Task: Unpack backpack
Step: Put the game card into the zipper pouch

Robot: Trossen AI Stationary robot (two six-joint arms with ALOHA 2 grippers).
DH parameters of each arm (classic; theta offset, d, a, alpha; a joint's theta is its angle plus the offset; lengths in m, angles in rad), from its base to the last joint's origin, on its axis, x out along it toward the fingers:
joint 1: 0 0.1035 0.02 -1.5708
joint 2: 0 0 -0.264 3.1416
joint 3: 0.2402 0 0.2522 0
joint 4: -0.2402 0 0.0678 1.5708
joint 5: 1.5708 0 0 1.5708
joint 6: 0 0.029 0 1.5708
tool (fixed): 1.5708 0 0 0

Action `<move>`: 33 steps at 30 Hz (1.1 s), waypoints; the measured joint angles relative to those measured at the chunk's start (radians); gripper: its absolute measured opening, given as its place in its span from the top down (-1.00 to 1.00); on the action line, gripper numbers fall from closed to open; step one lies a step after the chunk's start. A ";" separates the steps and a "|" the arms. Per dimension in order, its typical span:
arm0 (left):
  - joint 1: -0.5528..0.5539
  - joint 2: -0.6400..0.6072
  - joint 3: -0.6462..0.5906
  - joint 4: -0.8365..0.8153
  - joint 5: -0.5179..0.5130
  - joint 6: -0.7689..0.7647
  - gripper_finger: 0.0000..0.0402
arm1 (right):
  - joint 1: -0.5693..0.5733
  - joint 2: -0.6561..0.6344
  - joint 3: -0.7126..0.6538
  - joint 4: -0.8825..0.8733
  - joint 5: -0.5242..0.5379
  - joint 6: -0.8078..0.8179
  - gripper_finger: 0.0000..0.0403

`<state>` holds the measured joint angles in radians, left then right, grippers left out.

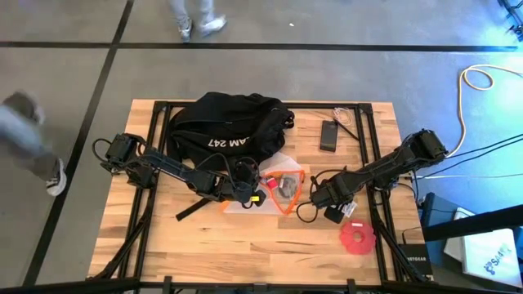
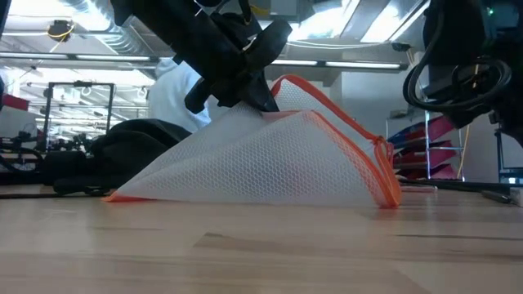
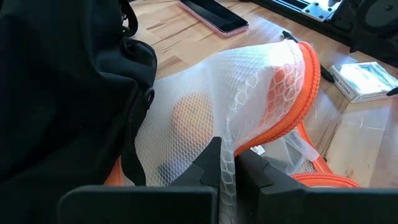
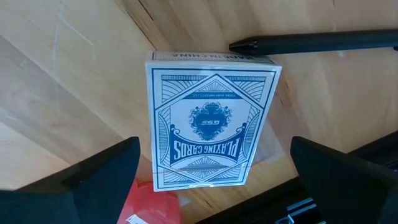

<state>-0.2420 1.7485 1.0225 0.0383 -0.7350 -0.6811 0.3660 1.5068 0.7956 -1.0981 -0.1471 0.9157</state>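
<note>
Overhead, a wooden desk (image 1: 163, 245) carries a large black backpack (image 1: 229, 122) lettered "AM 247" at its far middle. Just near of it lies a white mesh pouch (image 1: 282, 186) with an orange zip edge. The left gripper (image 3: 227, 171) has its fingers pinched together on a fold of the mesh, holding that side lifted off the desk. The right gripper (image 4: 214, 180), to the right of the pouch, has its fingers wide apart and hovers directly over a blue deck of playing cards (image 4: 211, 118), which lies flat on the wood, not held.

To do this step well, I judge the left arm should hold the pouch steady while the right clears the deck and goes for the next item.

Counted: one backpack, one mesh pouch, one deck of cards, one black phone (image 1: 328, 135) to the right of the backpack, one red disc (image 1: 357, 238) near the right front, two arms
</note>
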 joint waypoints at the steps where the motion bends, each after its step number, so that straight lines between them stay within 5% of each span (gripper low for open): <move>1: 0.000 0.000 0.000 0.000 0.000 0.000 1.00 | 0.000 0.000 0.000 0.000 -0.003 0.000 -0.98; 12: 0.000 0.000 0.000 0.000 0.000 0.000 1.00 | 0.000 0.000 -0.014 0.035 -0.012 -0.003 -0.98; 22: 0.000 0.000 0.000 0.000 0.000 0.000 1.00 | -0.056 -0.008 -0.185 0.183 -0.123 -0.010 -0.98; 33: 0.001 0.000 0.000 0.003 0.000 0.000 1.00 | -0.051 0.001 -0.141 0.181 -0.090 -0.096 -0.86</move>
<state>-0.2413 1.7485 1.0225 0.0410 -0.7353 -0.6811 0.3149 1.5078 0.6545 -0.9173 -0.2375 0.8197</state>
